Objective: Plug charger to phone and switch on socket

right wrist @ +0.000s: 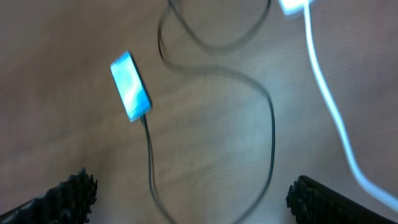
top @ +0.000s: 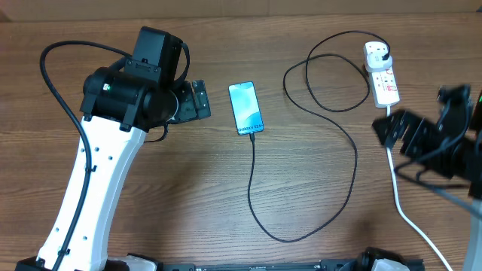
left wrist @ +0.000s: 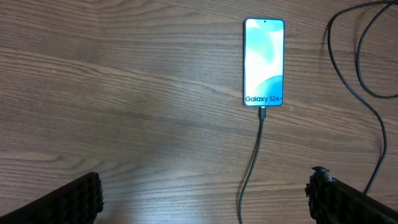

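The phone (top: pixel 246 108) lies face up mid-table with its blue screen lit; it also shows in the left wrist view (left wrist: pixel 264 62) and, blurred, in the right wrist view (right wrist: pixel 130 86). The charger cable (top: pixel 354 173) is plugged into the phone's near end, loops across the table and ends in a white plug seated in the white socket (top: pixel 382 74) at the far right. My left gripper (top: pixel 197 100) is open and empty, just left of the phone. My right gripper (top: pixel 388 129) is open and empty, just below the socket.
The socket's thick white cord (top: pixel 403 211) runs from the strip toward the front right edge, under my right arm; it also shows in the right wrist view (right wrist: pixel 329 106). The charger cable loops over the middle and right of the wooden table (top: pixel 173 196).
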Motion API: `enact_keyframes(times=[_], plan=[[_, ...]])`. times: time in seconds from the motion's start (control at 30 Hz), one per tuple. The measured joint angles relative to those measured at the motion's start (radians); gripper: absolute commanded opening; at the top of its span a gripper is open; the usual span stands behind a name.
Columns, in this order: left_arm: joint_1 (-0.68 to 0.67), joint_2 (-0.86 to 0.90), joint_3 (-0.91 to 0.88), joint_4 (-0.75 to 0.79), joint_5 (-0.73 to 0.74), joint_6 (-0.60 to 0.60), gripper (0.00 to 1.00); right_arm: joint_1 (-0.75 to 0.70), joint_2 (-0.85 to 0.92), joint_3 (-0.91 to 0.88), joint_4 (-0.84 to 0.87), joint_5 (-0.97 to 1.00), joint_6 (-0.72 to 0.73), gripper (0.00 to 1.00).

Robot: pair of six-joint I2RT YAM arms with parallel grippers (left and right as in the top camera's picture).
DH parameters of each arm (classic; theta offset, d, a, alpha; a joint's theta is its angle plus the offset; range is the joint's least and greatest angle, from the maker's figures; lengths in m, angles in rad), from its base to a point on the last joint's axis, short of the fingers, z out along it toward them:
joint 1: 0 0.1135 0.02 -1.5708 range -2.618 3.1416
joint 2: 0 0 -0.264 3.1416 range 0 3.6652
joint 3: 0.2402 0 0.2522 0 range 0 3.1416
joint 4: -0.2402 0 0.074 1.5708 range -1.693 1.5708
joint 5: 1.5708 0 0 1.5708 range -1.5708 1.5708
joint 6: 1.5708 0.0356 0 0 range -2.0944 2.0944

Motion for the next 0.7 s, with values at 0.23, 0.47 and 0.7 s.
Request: enact_keyframes(times=[0.23,0.47,0.7], plan=[[0.0,0.0,0.0,0.0,0.0,0.0,1.0,0.0,-0.051,-0.039,-0.138,-0.014,0.001,1.0],[0.0,0.0,0.0,0.0,0.0,0.0,0.99,0.0,-0.045,-0.04,-0.146,-0.013,0.001,1.0],[0.0,0.0,0.0,0.0,0.0,0.0,1.0,0.0,-0.032,-0.04,-0.145,-0.011,0.001,1.0]])
